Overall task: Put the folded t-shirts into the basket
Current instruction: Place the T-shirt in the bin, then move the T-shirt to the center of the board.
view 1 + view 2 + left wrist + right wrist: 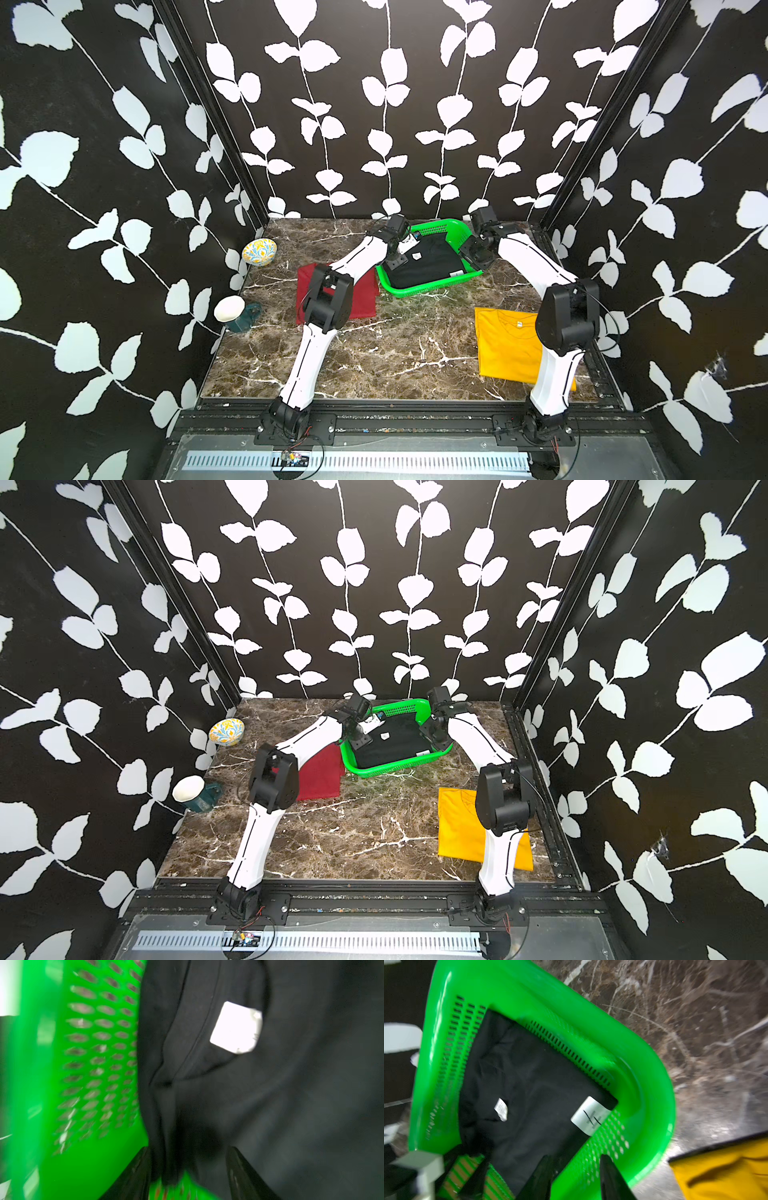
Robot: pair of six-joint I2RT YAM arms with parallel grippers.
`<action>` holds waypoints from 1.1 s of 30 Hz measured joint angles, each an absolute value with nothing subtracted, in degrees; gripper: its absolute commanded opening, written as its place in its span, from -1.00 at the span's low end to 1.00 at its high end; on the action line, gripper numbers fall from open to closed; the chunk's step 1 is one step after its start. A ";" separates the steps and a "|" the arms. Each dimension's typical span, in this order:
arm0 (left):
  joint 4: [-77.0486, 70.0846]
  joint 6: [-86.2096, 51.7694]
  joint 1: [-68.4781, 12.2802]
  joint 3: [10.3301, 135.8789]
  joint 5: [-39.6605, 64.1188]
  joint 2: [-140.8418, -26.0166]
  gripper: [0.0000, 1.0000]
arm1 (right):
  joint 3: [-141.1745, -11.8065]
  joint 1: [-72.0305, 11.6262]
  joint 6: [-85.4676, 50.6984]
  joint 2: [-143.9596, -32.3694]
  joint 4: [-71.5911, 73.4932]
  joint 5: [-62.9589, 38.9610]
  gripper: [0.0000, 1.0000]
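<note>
Two shirts on marble tabletop [395,353]: red tee [363,300], yellow tee [505,349]; leaf-print walls [374,104].

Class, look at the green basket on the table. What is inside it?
A folded black t-shirt with white labels lies inside the basket, filling most of its floor. Whatever might lie beneath the shirt is covered, so it cannot be seen.
</note>
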State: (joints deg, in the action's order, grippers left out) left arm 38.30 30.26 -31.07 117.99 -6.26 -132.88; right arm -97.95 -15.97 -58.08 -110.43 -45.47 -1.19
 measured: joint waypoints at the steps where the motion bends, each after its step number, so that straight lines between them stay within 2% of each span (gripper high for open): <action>1: 38.30 30.22 -31.07 116.57 -5.72 -130.45 0.18 | -98.13 -16.36 -57.19 -109.73 -46.65 -0.54 -0.11; 3: 38.24 30.02 -31.03 113.60 -4.38 -124.53 0.28 | -98.80 -17.30 -55.33 -108.71 -48.77 0.34 -0.11; 11: 36.42 28.36 -31.03 101.14 0.23 -103.77 0.31 | -100.20 -20.71 -45.95 -104.88 -55.57 4.91 -0.10; 13: 36.38 28.25 -31.03 97.25 0.62 -101.34 0.32 | -98.17 -20.64 -44.27 -103.22 -55.66 5.10 0.00; 15: 36.67 28.18 -30.92 93.23 1.04 -99.24 0.33 | -95.88 -20.64 -43.16 -101.45 -56.51 3.81 0.23; 16: 36.97 28.18 -30.76 91.20 1.34 -98.15 0.40 | -95.02 -20.58 -42.65 -100.75 -57.06 2.57 0.28; 17: 37.04 28.27 -30.59 89.38 1.74 -96.99 0.74 | -94.04 -20.60 -42.33 -99.98 -57.41 0.75 0.32; 18: 37.34 28.27 -30.35 87.46 2.28 -95.48 0.88 | -92.84 -20.64 -42.50 -99.04 -57.56 -0.73 0.37; 20: 37.91 28.80 -29.95 84.07 3.77 -92.03 0.96 | -89.43 -20.80 -43.66 -96.36 -57.54 -2.13 0.52; 22: 38.41 29.67 -29.63 80.99 5.85 -87.79 0.97 | -84.47 -20.99 -45.19 -92.07 -57.12 -1.76 0.56; 27: 37.93 31.86 -29.43 72.82 11.44 -76.47 0.97 | -73.17 -20.21 -47.72 -82.06 -55.90 0.30 0.29; 30: 37.19 33.12 -29.47 67.94 13.91 -71.79 0.97 | -66.32 -19.90 -48.29 -81.01 -53.41 0.43 0.01; 33: 36.29 34.26 -29.47 63.18 15.77 -68.90 0.97 | -59.79 -19.88 -47.94 -82.30 -50.72 1.02 -0.36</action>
